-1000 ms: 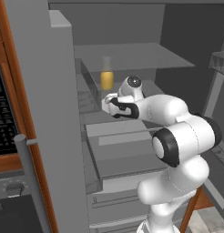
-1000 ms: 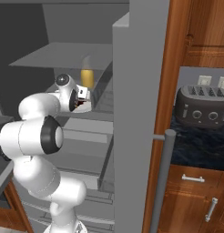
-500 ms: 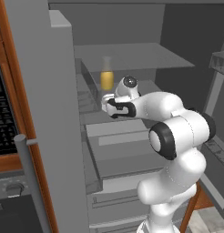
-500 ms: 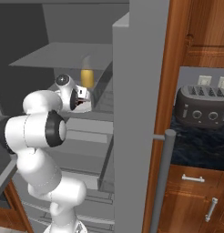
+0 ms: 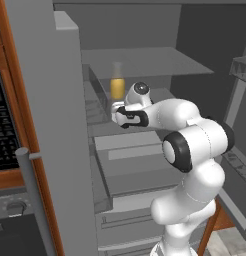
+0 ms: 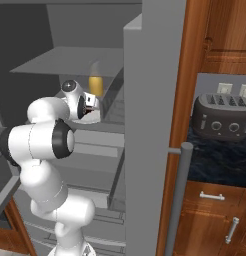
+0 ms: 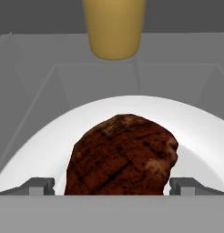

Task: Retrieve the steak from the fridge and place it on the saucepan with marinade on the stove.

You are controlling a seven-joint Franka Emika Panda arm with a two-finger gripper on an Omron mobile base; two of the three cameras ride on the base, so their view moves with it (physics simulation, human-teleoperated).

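Hand view gives us the end effector (image 7: 112, 186) spread wide, its tips flanking the steak (image 7: 122, 155) at lower centre, holding nothing; the steak lies on a white plate (image 7: 50, 145), yellow bottle (image 7: 114, 27) above. Left base view adds the open fridge (image 5: 45, 125) around the arm
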